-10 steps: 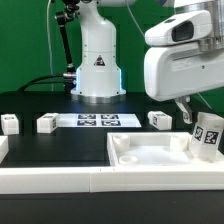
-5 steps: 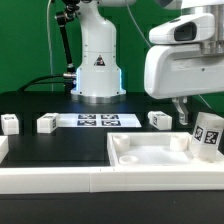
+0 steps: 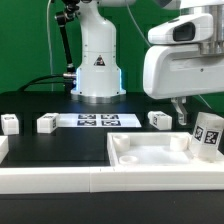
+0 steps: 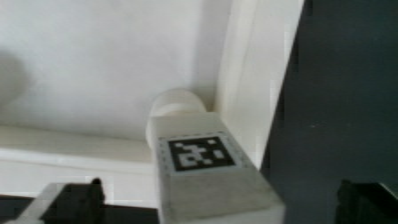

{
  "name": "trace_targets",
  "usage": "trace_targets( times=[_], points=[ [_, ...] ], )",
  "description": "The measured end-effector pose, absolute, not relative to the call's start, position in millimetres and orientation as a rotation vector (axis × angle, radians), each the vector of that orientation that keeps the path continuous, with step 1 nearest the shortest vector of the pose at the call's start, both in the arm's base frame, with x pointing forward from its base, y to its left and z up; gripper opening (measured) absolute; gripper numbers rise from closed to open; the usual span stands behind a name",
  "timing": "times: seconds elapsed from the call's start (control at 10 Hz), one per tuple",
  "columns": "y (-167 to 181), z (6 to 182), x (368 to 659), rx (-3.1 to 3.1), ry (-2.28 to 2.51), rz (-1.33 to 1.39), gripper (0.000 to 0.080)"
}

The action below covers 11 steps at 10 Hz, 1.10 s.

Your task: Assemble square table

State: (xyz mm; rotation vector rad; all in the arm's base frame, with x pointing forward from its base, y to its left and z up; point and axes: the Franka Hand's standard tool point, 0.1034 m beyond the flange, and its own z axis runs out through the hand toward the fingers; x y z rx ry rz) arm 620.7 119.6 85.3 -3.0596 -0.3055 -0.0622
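Tool (image 4: 217,203) spread wide and pinching nothing. On my wrist view its two fingertips (image 4: 71,200) stand on either side of one leg (image 4: 199,150), and I see clear space between each of them and it. That leg sits inside the tabletop (image 3: 150,155), on end and a little tilted, tag facing out. One of its ends is close against the inside of the tabletop's raised rim. On my exterior view it stands in the tabletop's corner at the exterior view's right, with the tool's bulky body hanging right above that corner.

I see the tabletop lying flat on the black surface (image 3: 60,148), hollow side up. A second leg (image 3: 160,119) rests on the surface just beyond the tabletop's far edge. A third leg (image 3: 46,124) and a fourth leg (image 3: 10,124) lie well apart from the tabletop, off toward the exterior view's left. The marker board (image 3: 97,121) lies flat beyond the tabletop's far corner on that side, between the second and third legs. A long white rail (image 3: 50,181) runs along the line of the tabletop's near edge.
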Motion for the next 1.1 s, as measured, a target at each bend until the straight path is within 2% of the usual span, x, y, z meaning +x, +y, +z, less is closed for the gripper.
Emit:
trace_targets(
  times=[0.5,0.6,0.7,0.8,0.9,1.1],
  points=[
    [118.3,85.8,623.6,-3.056,-0.339,-0.070,0.0649],
    [118.3,85.8,623.6,-3.056,-0.339,-0.070,0.0526],
    [118.5,86.0,623.8,-3.056,-0.340,-0.070,0.0526],
    [118.5,86.0,623.7,-3.055,-0.344,-0.070,0.0386],
    [117.4,85.9,623.9,-3.055,-0.350,-0.070,0.0288],
    [114.3,85.8,624.6,-3.049,-0.381,-0.074,0.0288]
  ],
)
